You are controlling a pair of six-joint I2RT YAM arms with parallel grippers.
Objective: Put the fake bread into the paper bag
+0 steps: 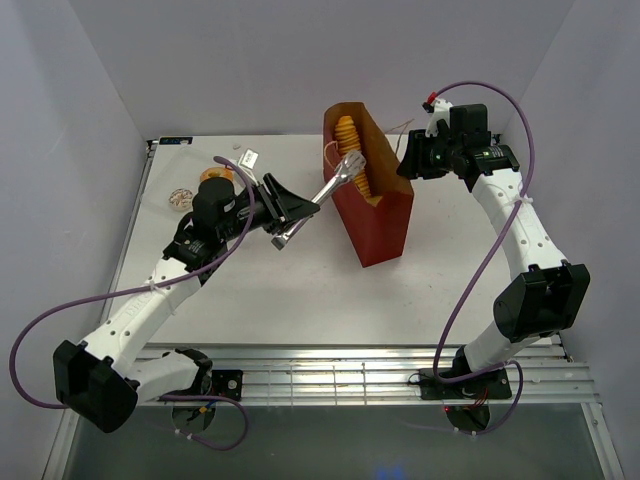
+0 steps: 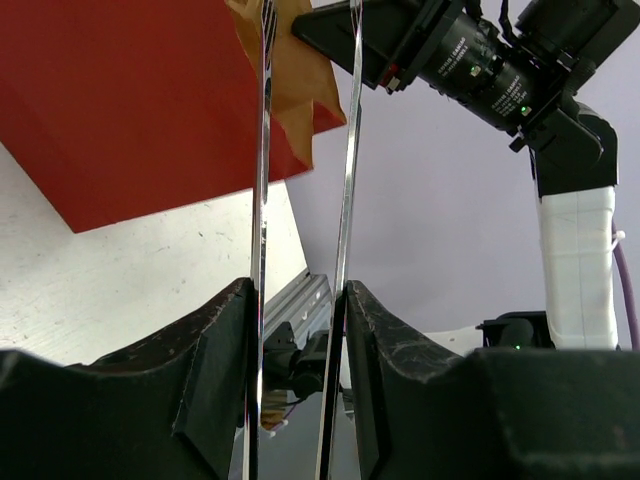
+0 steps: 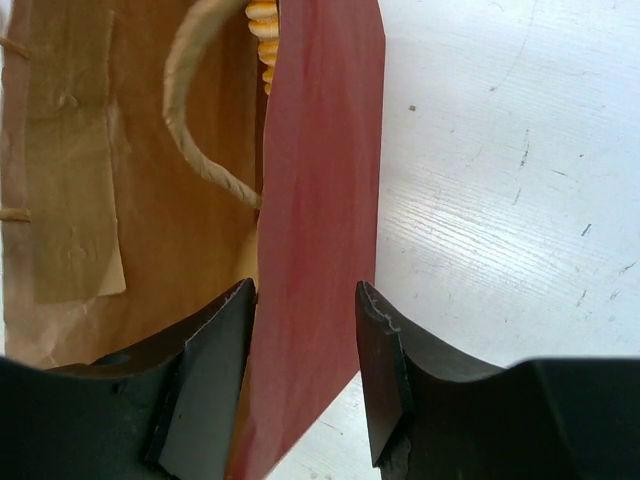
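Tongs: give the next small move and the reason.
Probably draw the tongs back out of the bag: the loaf already lies inside, the tong arms stand apart in the left gripper, and other bread waits on the table.

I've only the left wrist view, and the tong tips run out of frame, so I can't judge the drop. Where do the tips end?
Observer: From the top, the tongs end at the paper bag mouth, over the ridged loaf lying inside.
Operator: Is the bag steadied?
Observer: No, the right gripper stands open astride the wall on its own side.
Operator: Any bread outside?
Observer: A ring doughnut and an orange-brown piece sit on the table, far left.
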